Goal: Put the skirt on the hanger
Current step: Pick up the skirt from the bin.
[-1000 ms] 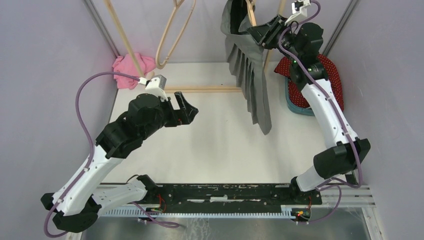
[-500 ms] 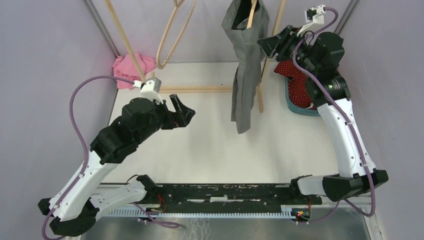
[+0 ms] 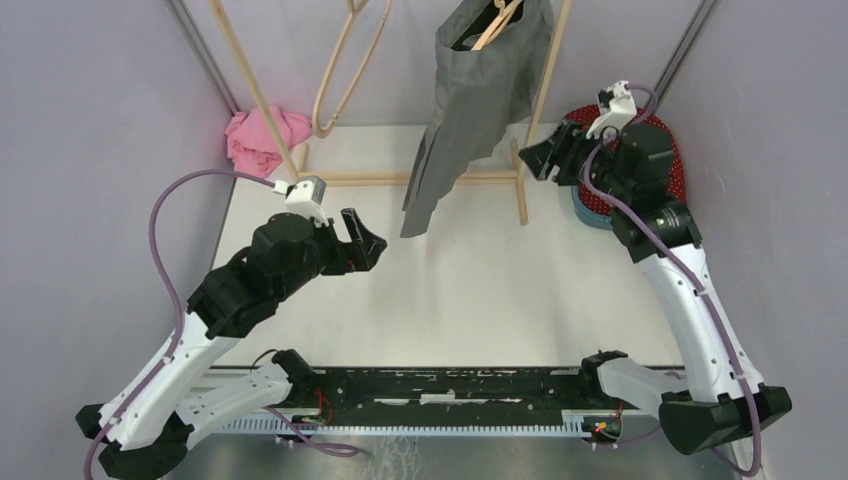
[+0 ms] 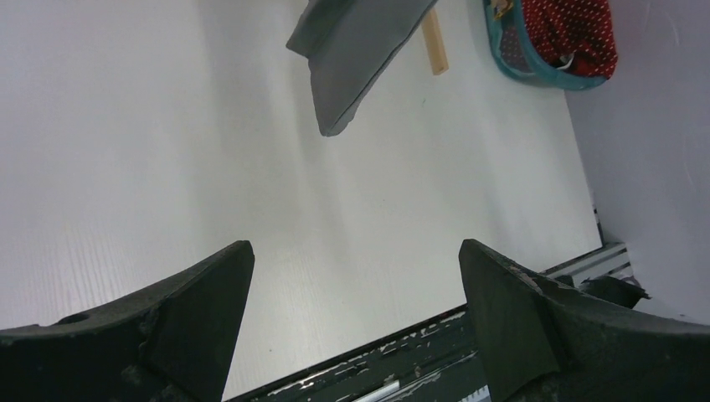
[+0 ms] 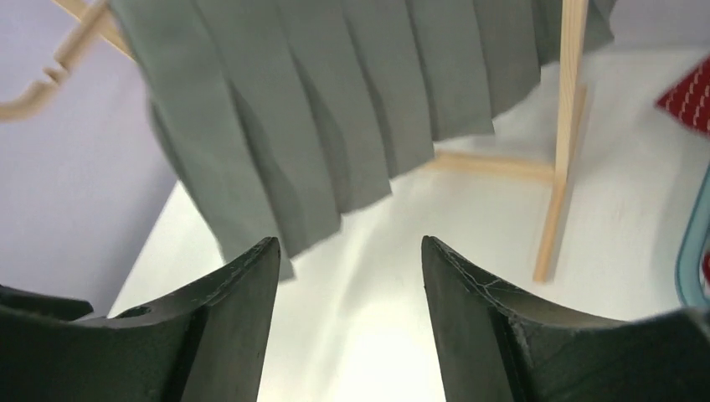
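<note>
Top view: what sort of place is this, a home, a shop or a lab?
Probably a lab test cell: plain walls box in a white table, two robot arms are bolted to a rail at its near edge, and a small wooden rack holds a skirt.

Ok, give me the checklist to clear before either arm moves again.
1. The skirt sits on the hanger: ok, the waistband is around it.
2. The hanger's hook is seated on the rack: cannot tell, it is cut off at the top edge.
3. The right end effector is open and clear of the fabric: ok.
4. The left end effector is open and empty: ok.
</note>
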### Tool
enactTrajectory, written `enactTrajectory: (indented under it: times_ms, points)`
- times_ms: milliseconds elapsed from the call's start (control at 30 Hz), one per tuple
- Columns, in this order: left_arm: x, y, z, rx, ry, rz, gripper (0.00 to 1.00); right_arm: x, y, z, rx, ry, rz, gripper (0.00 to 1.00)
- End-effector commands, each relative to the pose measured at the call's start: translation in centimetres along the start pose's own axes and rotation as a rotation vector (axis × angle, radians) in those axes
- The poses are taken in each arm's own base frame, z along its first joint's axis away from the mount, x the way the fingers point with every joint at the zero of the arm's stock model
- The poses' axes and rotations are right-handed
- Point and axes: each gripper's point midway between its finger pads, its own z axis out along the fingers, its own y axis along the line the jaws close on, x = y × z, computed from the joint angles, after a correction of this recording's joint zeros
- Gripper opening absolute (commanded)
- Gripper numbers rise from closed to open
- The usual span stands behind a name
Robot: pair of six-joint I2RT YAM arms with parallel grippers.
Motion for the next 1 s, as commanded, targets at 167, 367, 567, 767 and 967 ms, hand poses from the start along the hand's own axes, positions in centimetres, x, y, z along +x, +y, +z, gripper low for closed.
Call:
enactTrajectory:
  times_ms: [167,367,567,767,967]
  points:
    - [0.1,0.7,0.7,-0.016,-0.047,-0.014,0.99,9.3,-3.5,-1.5,0.061,0.178,0.033,1.0]
    - [0.0,0.9,0.5,-0.008,-0.073,-0.022,0.99,13.1,-4.7,-2.1,0.073,0.246,0.058,1.0]
    - [0.4,1.2,0.3,-0.009,-0.061,-0.024,0.99,13.7,-5.0,-2.8,0.084,0.251,0.054,1.0]
    - [0.9,1.0,0.1,0.01,-0.051,-0.037,0.99,14.4,-4.6,-3.3,0.064,0.271,0.061,0.99]
    - [2.7,1.8,0.1,0.014,-0.016,-0.055,0.99,16.1,-4.5,-4.2,0.043,0.303,0.079,1.0]
